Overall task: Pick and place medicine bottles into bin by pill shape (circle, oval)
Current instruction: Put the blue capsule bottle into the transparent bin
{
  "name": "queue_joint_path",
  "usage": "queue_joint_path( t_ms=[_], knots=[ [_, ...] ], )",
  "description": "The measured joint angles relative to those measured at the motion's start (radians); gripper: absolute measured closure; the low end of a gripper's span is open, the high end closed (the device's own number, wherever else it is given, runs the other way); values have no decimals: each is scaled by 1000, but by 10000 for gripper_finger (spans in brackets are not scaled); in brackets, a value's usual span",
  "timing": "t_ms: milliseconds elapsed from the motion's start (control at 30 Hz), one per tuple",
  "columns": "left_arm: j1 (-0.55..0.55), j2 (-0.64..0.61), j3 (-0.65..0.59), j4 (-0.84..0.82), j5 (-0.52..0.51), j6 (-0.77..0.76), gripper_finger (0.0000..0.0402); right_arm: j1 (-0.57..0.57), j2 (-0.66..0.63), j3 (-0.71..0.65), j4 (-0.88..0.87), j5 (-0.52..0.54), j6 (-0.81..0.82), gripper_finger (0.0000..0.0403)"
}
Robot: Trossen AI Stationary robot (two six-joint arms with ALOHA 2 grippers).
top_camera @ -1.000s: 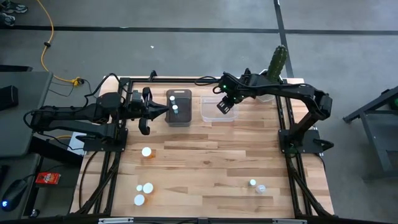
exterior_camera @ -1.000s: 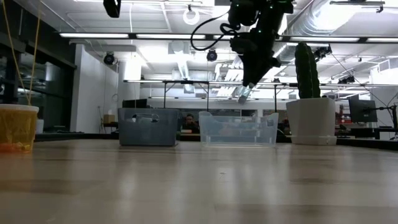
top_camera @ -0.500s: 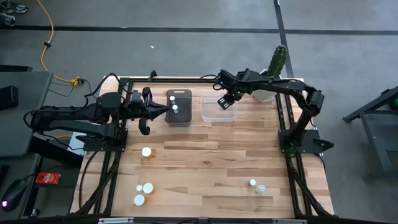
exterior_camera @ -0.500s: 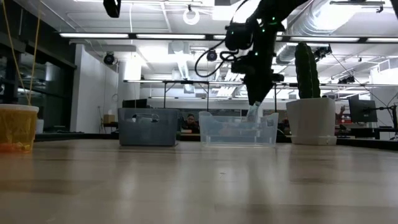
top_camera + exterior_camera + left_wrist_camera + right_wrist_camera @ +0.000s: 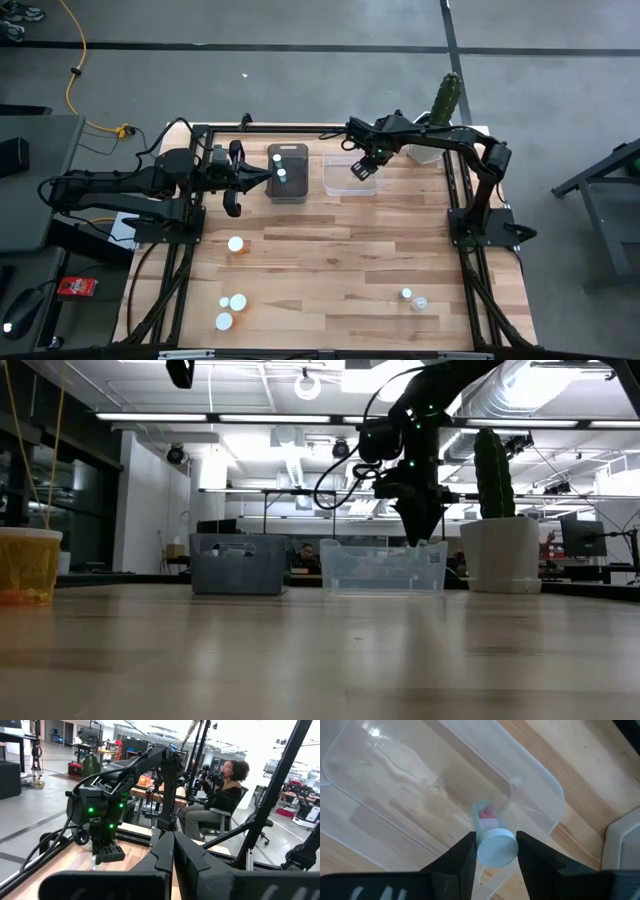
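Two capped bottles (image 5: pixel 281 173) already in the dark bin (image 5: pixel 288 186), right gripper (image 5: pixel 492 851) part open around a clear bottle (image 5: pixel 492 841) inside the clear bin (image 5: pixel 352 187), five left on the table (image 5: pixel 330 270); left gripper (image 5: pixel 232 180) idle, fingers shut.

A: Wooden desk (image 5: pixel 330 260)?
B: Dark bin (image 5: pixel 288 173) and clear bin (image 5: pixel 340 178) side by side near the far edge, cactus pot (image 5: pixel 428 153) at the far right corner.
A: Bottles?
B: Orange bottle (image 5: pixel 236 244) by the left edge, three white-capped bottles (image 5: pixel 231 308) at the near left corner, two (image 5: pixel 413 298) near right.
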Motion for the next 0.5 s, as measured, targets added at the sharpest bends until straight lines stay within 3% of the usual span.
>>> queue_joint_path(
  t_ms=[500],
  knots=[
    [0,0,0,0,1,1,401,-7,0,0,-10,3,-1,275]
  ],
)
